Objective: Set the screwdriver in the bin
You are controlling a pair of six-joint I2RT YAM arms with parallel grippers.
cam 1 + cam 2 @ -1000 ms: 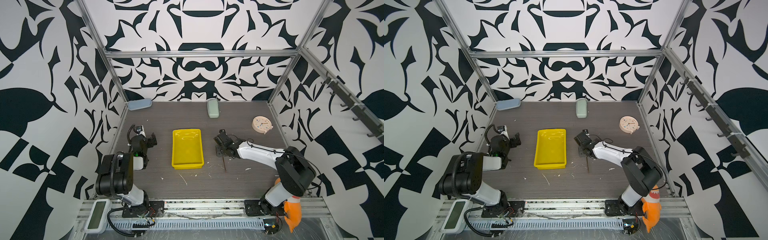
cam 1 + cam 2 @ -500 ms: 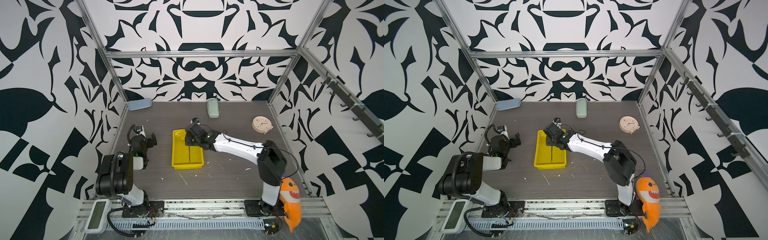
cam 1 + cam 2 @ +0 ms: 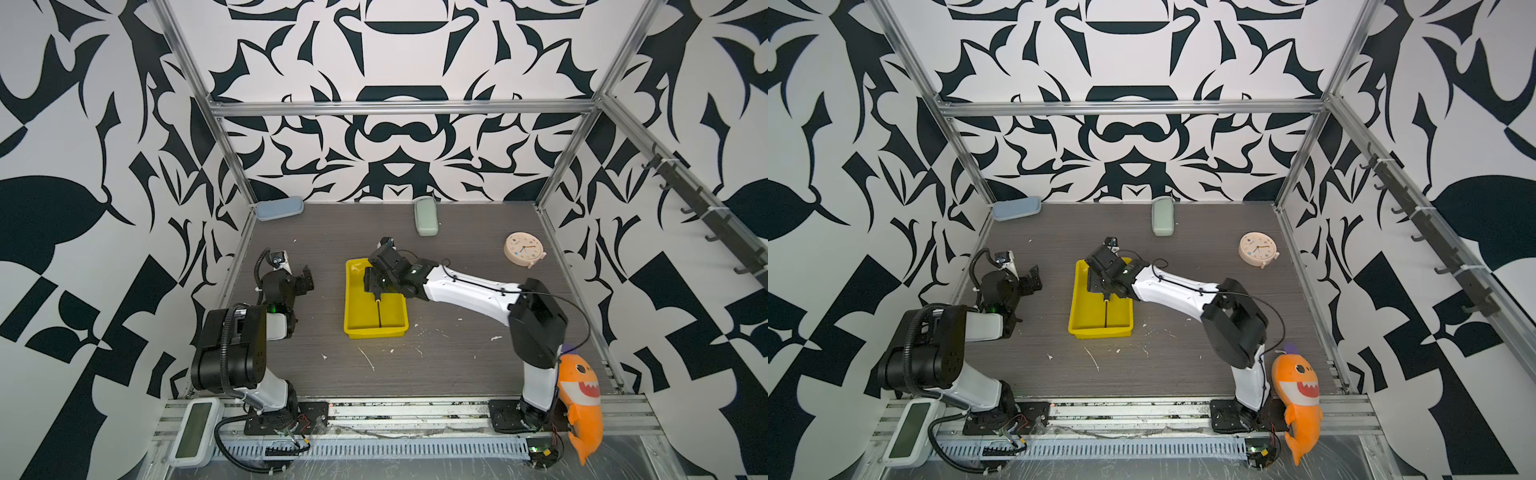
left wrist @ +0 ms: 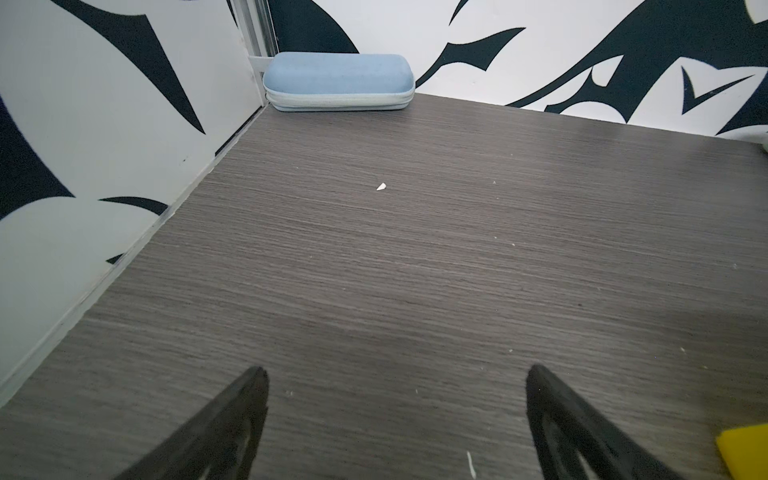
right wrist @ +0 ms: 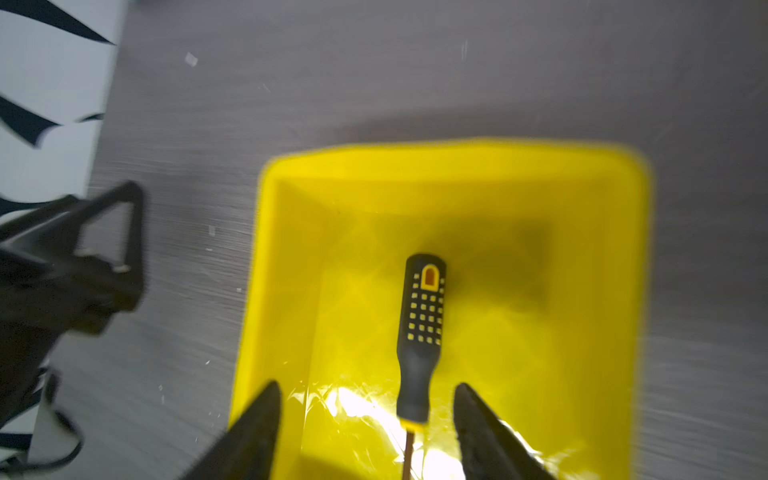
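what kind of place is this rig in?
Probably a lab robot test cell: left arm and right arm bolted along a table edge, boxed in by patterned panels on a metal frame.

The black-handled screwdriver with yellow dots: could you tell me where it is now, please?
In a top view the screwdriver lies inside the shallow yellow plastic bin at mid-table, its handle beneath the open right gripper.

Bin (image 3: pixel 359 307) bright yellow. Screwdriver (image 5: pixel 422 324) in bin: black handle, yellow dot grid, yellow collar. Beyond bin: pale blue case (image 3: pixel 278 208), sage green case (image 3: pixel 426 221). Table (image 3: pixel 457 365) grey woodgrain. Walls (image 3: pixel 395 62) black-white swirls.
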